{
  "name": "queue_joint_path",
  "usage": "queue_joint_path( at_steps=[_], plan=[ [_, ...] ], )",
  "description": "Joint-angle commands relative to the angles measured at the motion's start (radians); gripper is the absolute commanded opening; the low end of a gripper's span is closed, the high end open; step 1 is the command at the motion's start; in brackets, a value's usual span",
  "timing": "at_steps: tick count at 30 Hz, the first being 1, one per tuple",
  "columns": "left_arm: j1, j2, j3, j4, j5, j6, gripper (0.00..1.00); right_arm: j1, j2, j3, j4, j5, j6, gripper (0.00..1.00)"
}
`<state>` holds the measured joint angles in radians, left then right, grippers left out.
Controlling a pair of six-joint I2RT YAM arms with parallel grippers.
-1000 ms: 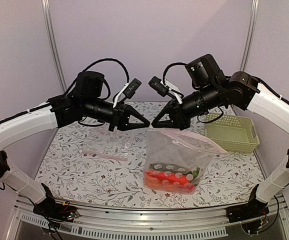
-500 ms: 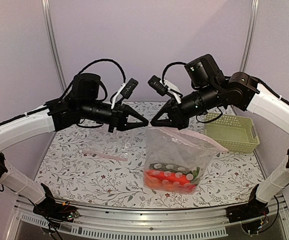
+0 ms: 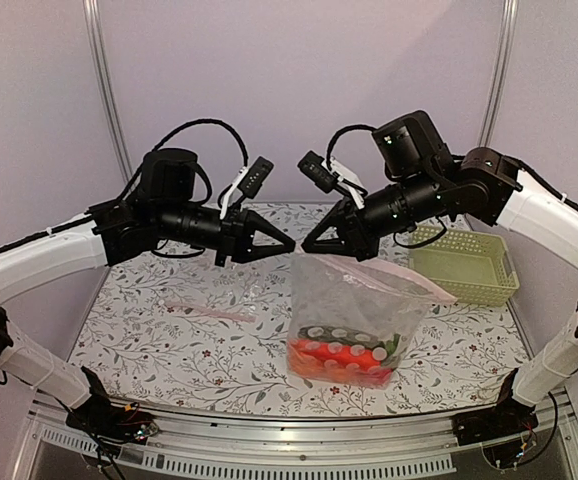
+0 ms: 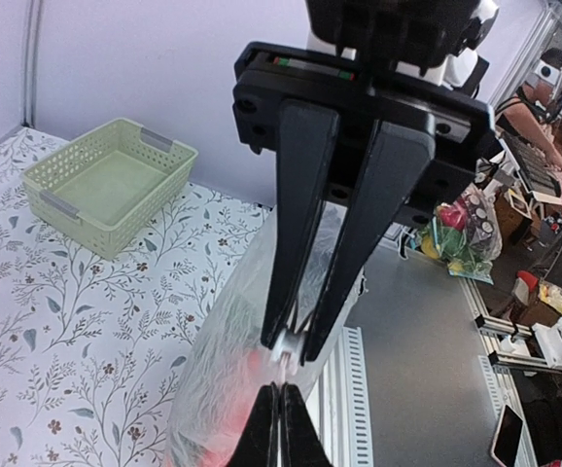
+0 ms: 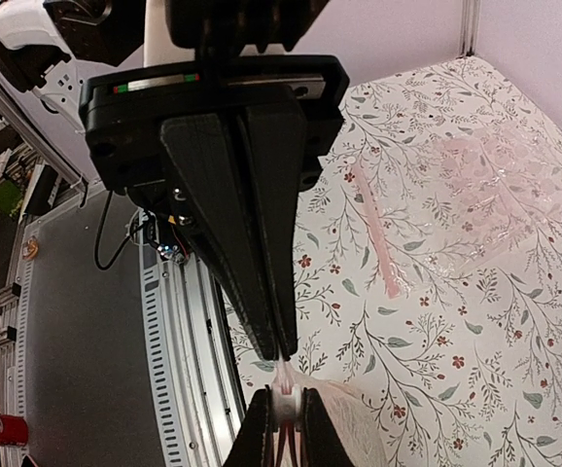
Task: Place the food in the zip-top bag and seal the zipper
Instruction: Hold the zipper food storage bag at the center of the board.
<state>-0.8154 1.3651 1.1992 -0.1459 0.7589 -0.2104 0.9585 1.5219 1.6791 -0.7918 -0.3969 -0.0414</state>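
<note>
The clear zip-top bag (image 3: 354, 310) hangs upright over the table's middle with the food (image 3: 337, 362) at its bottom: orange and red shapes and a dark green piece (image 3: 393, 346). The pink zipper (image 3: 399, 278) runs along its top edge. My left gripper (image 3: 292, 243) and right gripper (image 3: 306, 247) meet tip to tip at the bag's top left corner. In the left wrist view my left gripper (image 4: 279, 389) is shut on the end of the zipper strip. In the right wrist view my right gripper (image 5: 284, 397) is shut on the white slider tab (image 5: 285, 407), also seen in the left wrist view (image 4: 289, 348).
A pale yellow-green lattice basket (image 3: 464, 265) stands at the back right and also shows in the left wrist view (image 4: 106, 185). A second flat clear bag with a pink strip (image 3: 209, 311) lies on the floral cloth at the left, and in the right wrist view (image 5: 373, 229).
Both arms have shifted only slightly. The gripper tips stay together at the bag's top left corner and the bag hangs as before.
</note>
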Motion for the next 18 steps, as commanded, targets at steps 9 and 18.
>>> queue_joint_path(
  at_steps=[9, 18],
  plan=[
    [0.035, -0.042, -0.009, -0.008, 0.013, -0.003, 0.00, -0.010, -0.053, -0.034, -0.132, 0.032, 0.015, 0.00],
    [-0.012, 0.021, 0.055, -0.092, 0.048, 0.045, 0.28, -0.010, -0.050, -0.020, -0.104, -0.021, 0.019, 0.00]
  ],
)
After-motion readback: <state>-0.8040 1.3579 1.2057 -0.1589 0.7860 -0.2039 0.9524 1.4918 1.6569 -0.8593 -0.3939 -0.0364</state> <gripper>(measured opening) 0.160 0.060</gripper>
